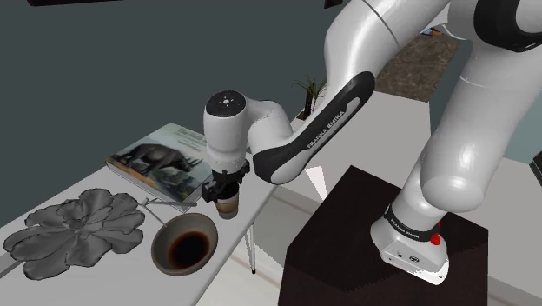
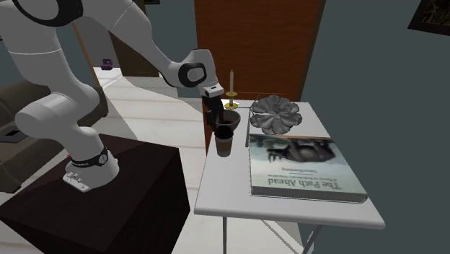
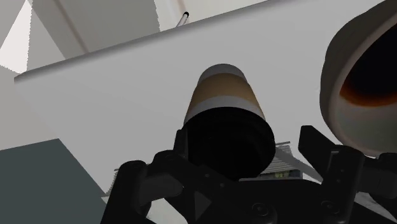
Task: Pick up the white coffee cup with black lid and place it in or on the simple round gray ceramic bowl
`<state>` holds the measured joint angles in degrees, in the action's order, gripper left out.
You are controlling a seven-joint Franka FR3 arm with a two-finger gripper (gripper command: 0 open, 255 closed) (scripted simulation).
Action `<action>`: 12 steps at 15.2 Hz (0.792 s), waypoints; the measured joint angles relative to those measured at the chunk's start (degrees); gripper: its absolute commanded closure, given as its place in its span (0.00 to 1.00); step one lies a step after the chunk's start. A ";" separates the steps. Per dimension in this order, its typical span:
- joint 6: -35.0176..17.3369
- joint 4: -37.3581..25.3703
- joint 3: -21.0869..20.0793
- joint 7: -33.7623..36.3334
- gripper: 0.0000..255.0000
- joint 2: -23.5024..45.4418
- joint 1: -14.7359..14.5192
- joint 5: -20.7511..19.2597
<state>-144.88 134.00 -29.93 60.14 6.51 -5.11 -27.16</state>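
My claw stands apart, straddling the black lid of the coffee cup. In the wrist view a gap shows between one finger and the lid, so the cup is not clamped. I cannot tell whether the other finger touches it.

The cup is pale with a tan band. It stands upright directly under the claw, at the edge of the white table that faces the stand. I cannot tell for sure whether its base rests on the table.

Just beside the cup, and apart from it, sits the round bowl, greyish outside and dark inside with a reddish-brown patch.

Farther along the table in the shoulder view, past the bowl towards that view's left, lies a grey flower-shaped dish. Behind the claw lies a flat book with a rhinoceros on its cover.

In the second exterior view a candle in a holder stands at the far end of the table, beyond the bowl.
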 measured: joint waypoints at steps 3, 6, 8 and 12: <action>-1.14 -0.06 0.60 1.51 0.00 1.66 -0.17 -2.17; -1.27 -0.11 0.69 1.70 0.00 1.89 -0.20 -2.47; -1.28 -0.12 0.70 1.72 0.00 1.91 -0.20 -2.50; -1.14 -0.38 0.77 1.87 1.00 1.42 -0.17 -2.58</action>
<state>-146.02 133.61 -29.17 62.01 7.93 -5.28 -29.74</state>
